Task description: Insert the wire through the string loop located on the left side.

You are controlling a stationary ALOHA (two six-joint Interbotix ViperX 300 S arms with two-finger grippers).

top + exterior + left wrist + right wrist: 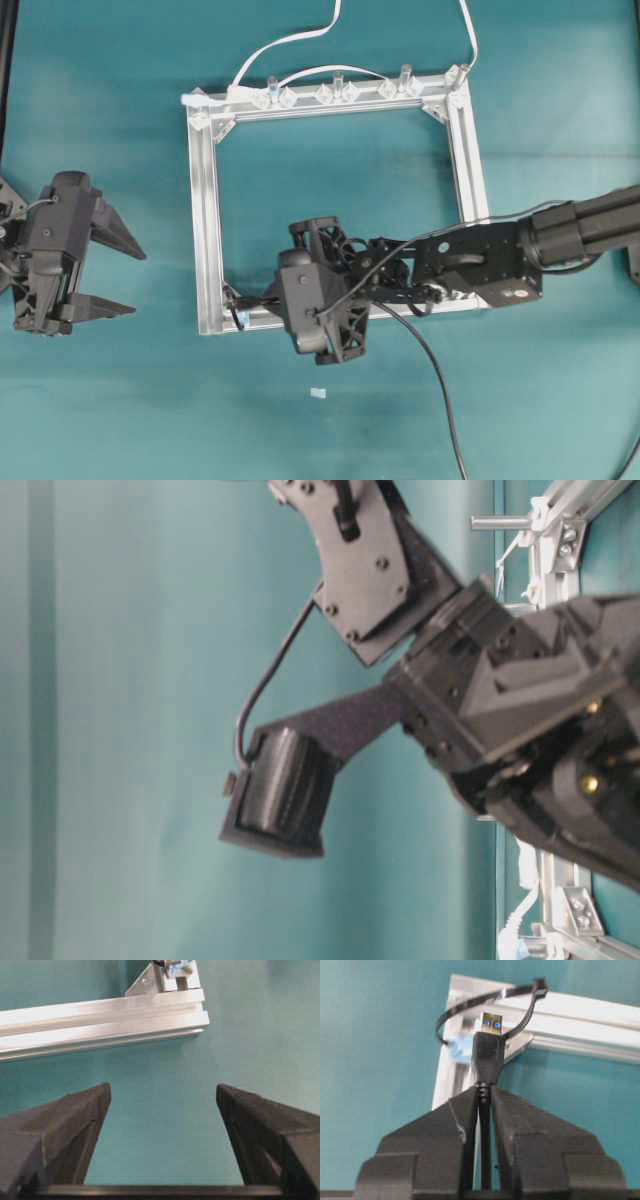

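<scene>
We have the wire (486,1060) pinched just behind its plug in the right fingers (482,1105), clenched tight on the cable, down at the near-left corner of the frame (208,250). The plug's metal tip points straight at the loop (485,1010), its long axis in line with the fingers, aimed left toward that corner. From the wrist view the tip sits at the loop's mouth, but we cannot tell whether it has crossed through. So: grasp done, lining up done, threading left. Our left fingers (108,270) hang spread wide and empty over the tabletop (100,400), left of the frame.
</scene>
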